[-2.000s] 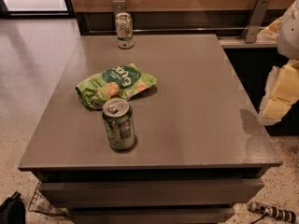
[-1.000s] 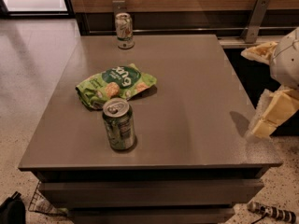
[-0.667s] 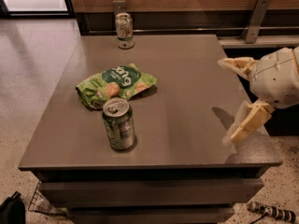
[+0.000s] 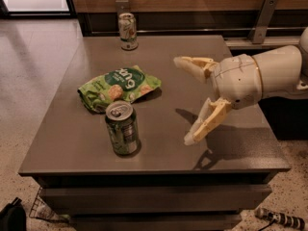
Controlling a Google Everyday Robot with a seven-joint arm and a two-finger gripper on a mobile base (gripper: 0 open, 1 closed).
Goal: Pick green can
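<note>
The green can [image 4: 122, 128] stands upright near the front of the grey table [image 4: 159, 71], dark green with a pale label patch and a silver top with pull-tab. My gripper [image 4: 185, 100] reaches in from the right, above the table's right half, well to the right of the can. Its two cream fingers are spread wide and hold nothing. One fingertip [image 4: 182, 62] points left at the back, the other [image 4: 191, 136] hangs lower toward the front.
A flat light-green snack bag [image 4: 118, 86] lies just behind the green can. A paler whitish-green can [image 4: 128, 31] stands at the table's far edge. A wooden wall with metal brackets [image 4: 260, 18] runs behind. The table's front edge is close to the green can.
My arm has swung in from the right edge and now reaches leftward over the table toward the green can, fingers spread. The cans and bag have not moved.
</note>
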